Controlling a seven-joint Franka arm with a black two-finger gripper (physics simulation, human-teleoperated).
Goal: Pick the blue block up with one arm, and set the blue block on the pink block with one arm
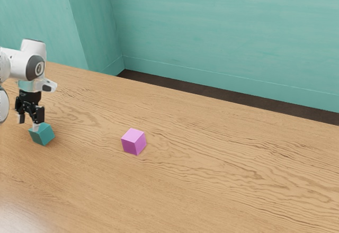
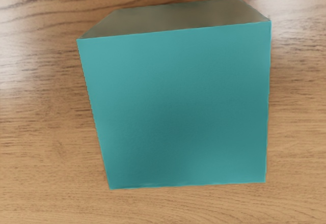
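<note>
— Where the arm point(image 1: 25, 66) comes in at the exterior view's left, what lies under it?
— The gripper point(image 1: 29, 123) points straight down. The teal block point(image 1: 43, 134) sits on the wooden table point(image 1: 212, 159) right at its tip, a little to the exterior view's right of the hand, turned so one corner faces near.
— Is the gripper apart or clamped on it?
— Apart. It is low enough to reach the top of the block, but it does not grip it.
— And the pink block point(image 1: 133, 141)?
— It rests on the table to the exterior view's right of the teal one, well apart from it, with wood between them. A teal wall point(image 1: 222, 26) stands at the far side.
— What does the wrist view give?
— The teal block point(image 2: 178, 107) lies directly beneath the hand. Its top face is toward the camera and one shaded side shows. The wood-grain table point(image 2: 41, 132) surrounds it on every edge.
</note>
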